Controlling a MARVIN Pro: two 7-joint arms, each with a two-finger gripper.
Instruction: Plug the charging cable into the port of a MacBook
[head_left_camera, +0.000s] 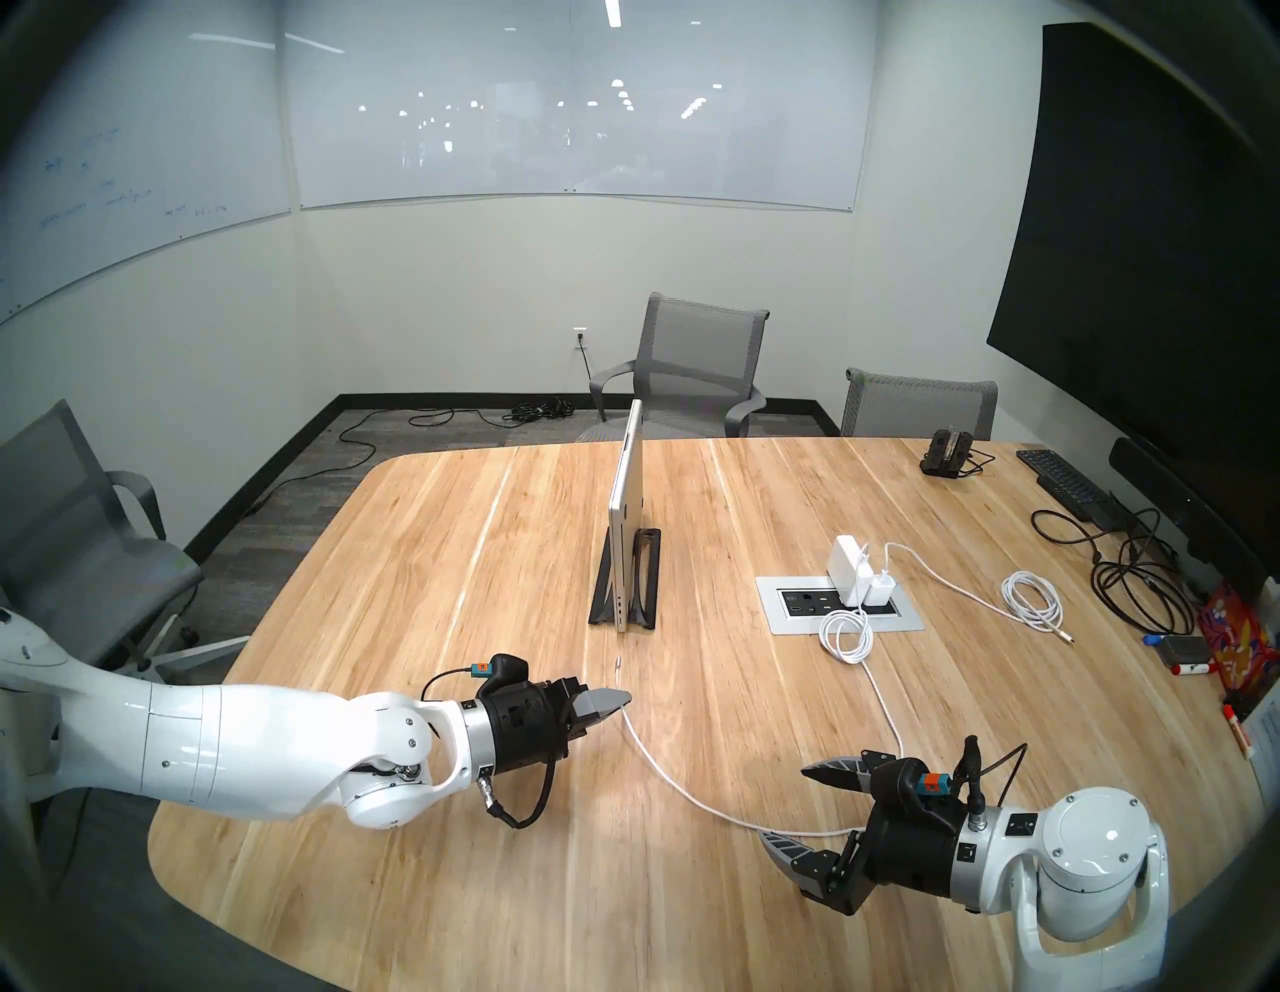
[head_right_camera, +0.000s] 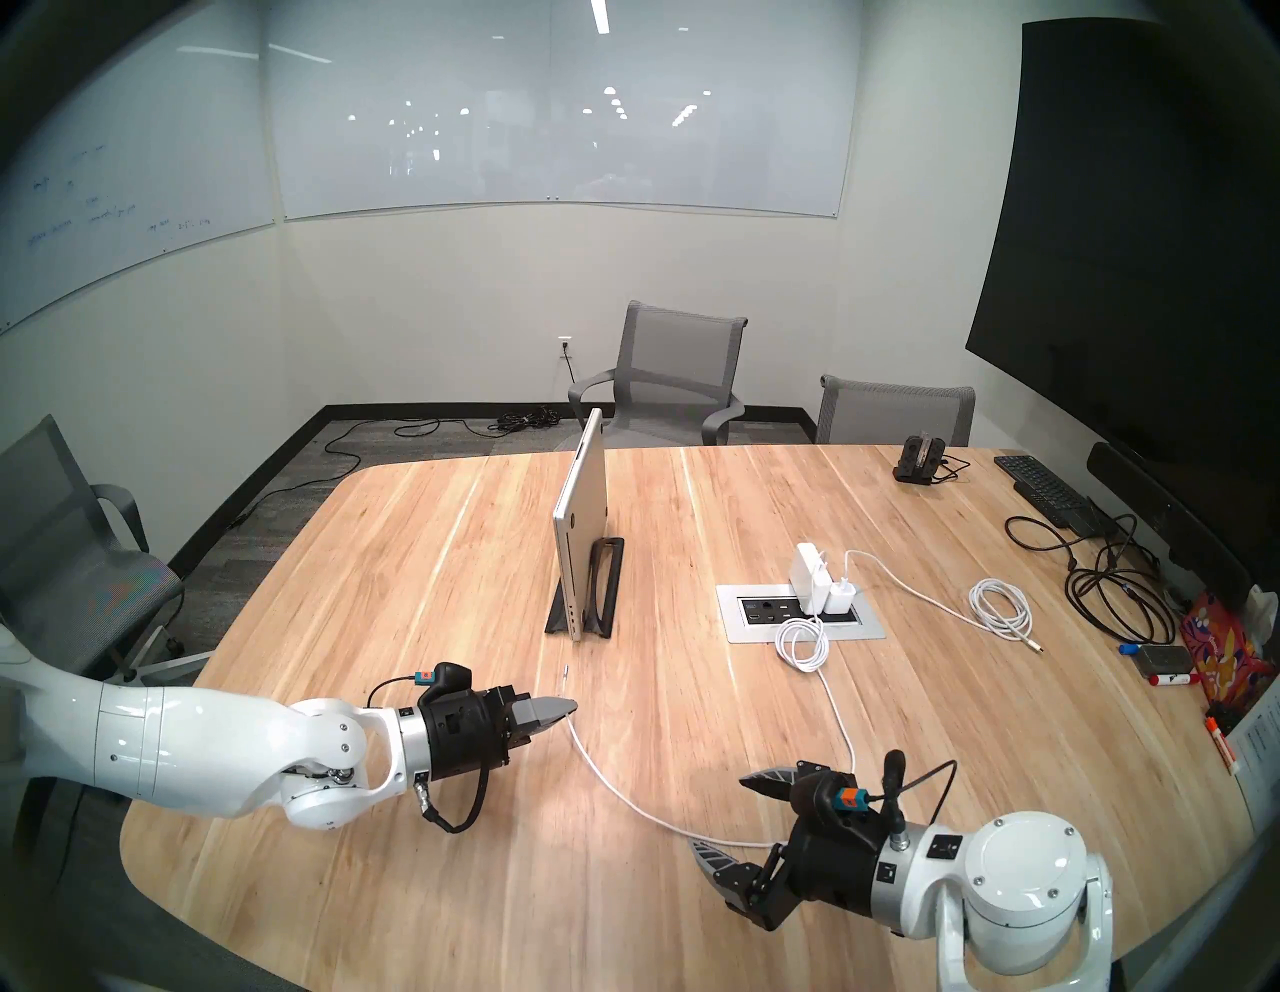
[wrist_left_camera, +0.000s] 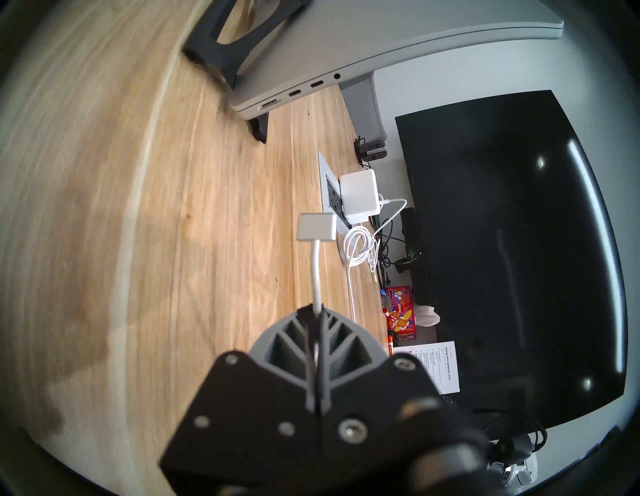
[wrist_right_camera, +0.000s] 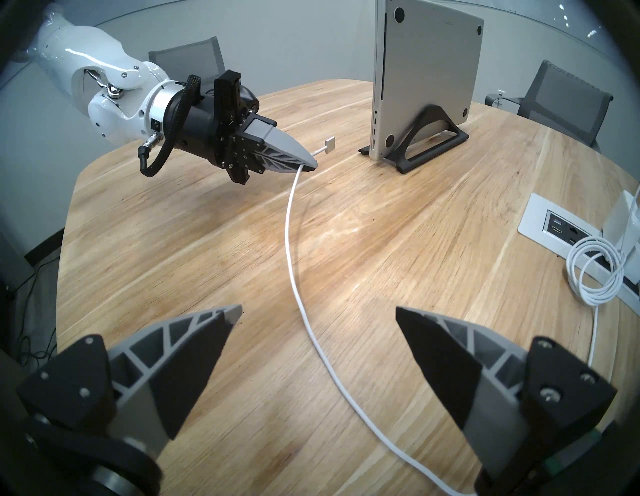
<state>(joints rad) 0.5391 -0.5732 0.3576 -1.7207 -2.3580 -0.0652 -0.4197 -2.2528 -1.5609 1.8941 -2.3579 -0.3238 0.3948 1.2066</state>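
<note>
Our left gripper (head_left_camera: 623, 701) has its grey ribbed fingers pressed together on the long thin white charging cable (wrist_right_camera: 294, 249), pinching the cord a short way behind its small flat squarish silver-white connector (wrist_left_camera: 317, 227). The connector sticks out past our fingertips, clear of the table and aimed toward the lower end of the laptop's port edge, not yet touching it.

The slim silver-grey aluminium MacBook (wrist_right_camera: 429, 69) stands closed and upright on its long edge in a black vertical stand (wrist_right_camera: 429, 138) near the middle of the pale wooden table (head_left_camera: 450, 554). In our left wrist view its edge shows a row of ports (wrist_left_camera: 298, 93).

Behind our left gripper the cord sags to the table and runs between the wide-apart fingers of our right gripper (wrist_right_camera: 318, 322), which holds nothing and hangs over the near side of the table. From there the cord leads up to a loose loop beside the white power adapter (head_left_camera: 848, 558) plugged into the recessed outlet panel (head_left_camera: 838, 609).
</note>
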